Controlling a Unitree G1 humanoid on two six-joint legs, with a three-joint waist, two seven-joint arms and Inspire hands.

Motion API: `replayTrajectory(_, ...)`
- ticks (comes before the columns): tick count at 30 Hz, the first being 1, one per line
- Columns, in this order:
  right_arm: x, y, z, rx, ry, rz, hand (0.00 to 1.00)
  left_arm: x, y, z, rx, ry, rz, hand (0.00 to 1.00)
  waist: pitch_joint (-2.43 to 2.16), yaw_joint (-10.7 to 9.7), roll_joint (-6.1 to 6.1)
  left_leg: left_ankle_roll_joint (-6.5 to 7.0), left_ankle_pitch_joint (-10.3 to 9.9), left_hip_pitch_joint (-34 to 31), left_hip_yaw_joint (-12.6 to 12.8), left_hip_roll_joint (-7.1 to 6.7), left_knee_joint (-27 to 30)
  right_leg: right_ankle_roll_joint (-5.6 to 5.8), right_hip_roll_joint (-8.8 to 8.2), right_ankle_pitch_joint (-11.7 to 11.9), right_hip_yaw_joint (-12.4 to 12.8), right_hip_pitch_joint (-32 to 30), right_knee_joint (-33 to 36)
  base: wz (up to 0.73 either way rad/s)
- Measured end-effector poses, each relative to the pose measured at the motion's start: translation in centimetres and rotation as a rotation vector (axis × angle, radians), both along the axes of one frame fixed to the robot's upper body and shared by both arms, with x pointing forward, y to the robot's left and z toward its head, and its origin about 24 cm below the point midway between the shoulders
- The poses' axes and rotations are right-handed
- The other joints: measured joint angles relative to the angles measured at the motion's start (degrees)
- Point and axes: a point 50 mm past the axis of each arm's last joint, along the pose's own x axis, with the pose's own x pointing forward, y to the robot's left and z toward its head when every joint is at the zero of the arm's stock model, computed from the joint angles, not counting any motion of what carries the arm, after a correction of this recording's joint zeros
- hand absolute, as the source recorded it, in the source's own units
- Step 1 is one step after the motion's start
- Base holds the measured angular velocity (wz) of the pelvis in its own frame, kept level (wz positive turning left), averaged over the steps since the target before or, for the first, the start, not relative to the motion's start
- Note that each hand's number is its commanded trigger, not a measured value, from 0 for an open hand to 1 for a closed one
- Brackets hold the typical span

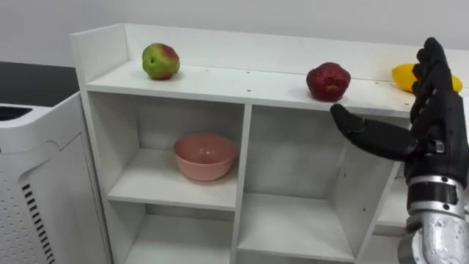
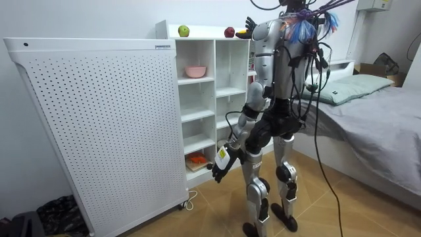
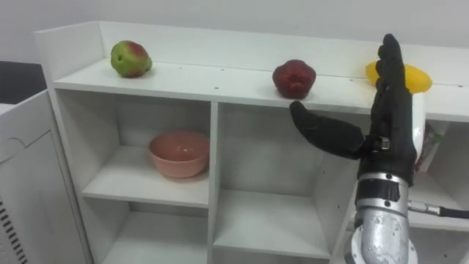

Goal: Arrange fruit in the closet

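Now, the reach for fruit on the top shelf

We judge this to be the approach to a pick. The right robot hand [image 1: 436, 125] is up in front of the white wooden closet [image 1: 242, 77], fingers straight, thumb spread wide, holding nothing. On the top shelf, a green-and-red apple [image 1: 160, 61] sits near the left end. A dark red round fruit [image 1: 327, 81] sits by the front edge near the middle, and a yellow fruit [image 1: 403, 75] lies toward the right end, partly behind the fingers. A pink bowl [image 1: 204, 155] rests in the upper left compartment. The left robot hand [image 2: 220, 166] hangs by the thigh; we cannot tell its fingers. Next, we think, the raised hand must settle over one fruit and close round it.
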Motion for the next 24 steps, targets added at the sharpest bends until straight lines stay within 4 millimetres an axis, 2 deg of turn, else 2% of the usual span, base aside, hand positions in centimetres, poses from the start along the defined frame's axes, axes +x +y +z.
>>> replayTrajectory(5, 0.4, 0.1, 1.2, 0.008, -0.037, 0.013, 0.0, 0.2, 0.0, 0.0, 0.004, 0.012, -0.004, 0.0, 0.14, 1.04, -0.22, -0.03, 0.22, -0.82, -0.92, -0.11, 0.25, 0.0, -0.13, 0.0, -1.99, -0.25, 0.0, 0.09)
replayTrajectory(10, 1.1, 0.3, 2.2, 0.013, -0.056, 0.025, 0.0, -0.3, -0.2, -0.2, 0.012, 0.047, -0.032, 0.0, 0.43, 1.36, -0.55, -0.08, 0.3, -0.73, -0.99, -0.06, 0.23, 0.0, -0.13, 0.0, -2.47, -0.07, 0.0, 0.02)
replayTrajectory(14, 1.4, -0.1, 2.6, 0.007, -0.056, 0.025, 0.0, -0.4, -0.2, -0.2, 0.023, 0.075, -0.065, 0.0, 0.37, 2.43, -0.84, -0.07, 0.34, -1.5, -1.06, -0.09, 0.38, 0.0, -0.19, 0.0, -2.63, -0.77, 0.02, 0.0)
replayTrajectory(18, 1.7, -0.2, 2.6, 0.012, -0.042, 0.031, 0.0, -0.9, -0.1, -0.2, 0.029, 0.105, -0.076, 0.0, 0.41, 2.4, -0.75, -0.07, 0.34, -1.83, -1.13, -0.09, 0.37, 0.0, -0.23, 0.0, -3.56, -0.76, 0.02, 0.03)
replayTrajectory(24, 3.9, -0.7, 2.6, 0.05, 0.038, 0.066, 0.0, -0.6, 0.1, -0.1, 0.025, 0.111, -0.097, 0.0, 0.41, 2.33, -0.7, -0.07, 0.37, -2.11, -1.48, -0.1, 0.38, 0.0, -0.27, 0.0, -3.92, -0.87, 0.0, 0.01)
